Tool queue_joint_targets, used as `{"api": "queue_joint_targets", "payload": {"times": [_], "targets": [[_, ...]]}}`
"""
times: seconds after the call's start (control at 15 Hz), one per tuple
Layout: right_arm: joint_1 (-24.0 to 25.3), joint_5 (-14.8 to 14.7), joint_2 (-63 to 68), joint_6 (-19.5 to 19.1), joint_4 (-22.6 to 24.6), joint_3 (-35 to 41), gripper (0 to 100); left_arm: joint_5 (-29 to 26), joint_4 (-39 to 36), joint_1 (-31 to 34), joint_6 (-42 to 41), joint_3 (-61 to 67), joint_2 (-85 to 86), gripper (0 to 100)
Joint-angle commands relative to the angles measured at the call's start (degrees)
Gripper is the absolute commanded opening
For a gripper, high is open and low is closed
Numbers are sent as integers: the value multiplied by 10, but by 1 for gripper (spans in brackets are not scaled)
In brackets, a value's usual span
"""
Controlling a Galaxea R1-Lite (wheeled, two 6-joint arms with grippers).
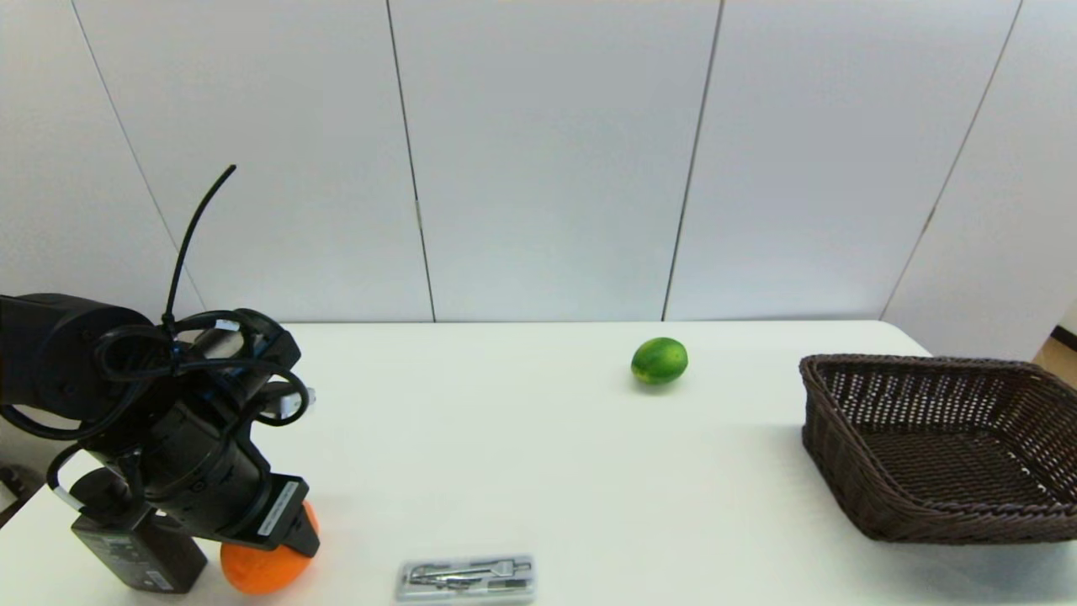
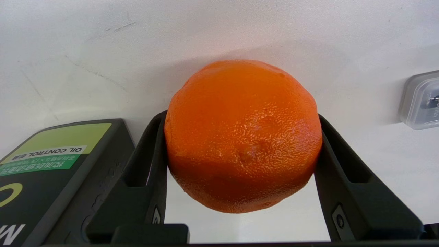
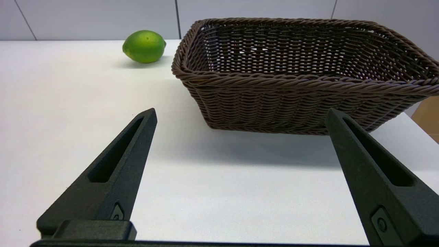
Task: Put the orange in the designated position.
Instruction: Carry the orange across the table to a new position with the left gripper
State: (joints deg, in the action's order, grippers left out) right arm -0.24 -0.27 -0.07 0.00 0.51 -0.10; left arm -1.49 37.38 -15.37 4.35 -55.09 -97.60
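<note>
The round, bright orange fruit with dimpled skin (image 2: 242, 135) is gripped between the two black fingers (image 2: 151, 161) of the left gripper (image 1: 282, 547), each finger pressed against one side of the fruit, at the near left corner of the white table (image 1: 522, 438). In the head view the orange is seen low against the tabletop, partly covered by the black arm above it (whether it touches the surface cannot be told). A dark rectangular package with a green label (image 2: 51, 171) lies just beside the left finger, and a small clear plastic case (image 1: 467, 579) rests nearby on the robot's right of the fruit. The right gripper (image 3: 240, 116) is held with its fingers spread wide and nothing between them, facing the dark brown wicker basket (image 3: 301, 99). A green oval fruit (image 1: 660, 360) sits at the far side of the table, well apart from the orange.
</note>
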Motion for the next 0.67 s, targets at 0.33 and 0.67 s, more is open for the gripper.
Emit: {"api": "queue_joint_targets", "payload": {"times": [0.33,0.67], "targets": [[0,0,1,0,0,0,100,1,2,0,0,0,0,100],[0,0,0,0,0,0,100,1,1,0,0,0,1,100]]}}
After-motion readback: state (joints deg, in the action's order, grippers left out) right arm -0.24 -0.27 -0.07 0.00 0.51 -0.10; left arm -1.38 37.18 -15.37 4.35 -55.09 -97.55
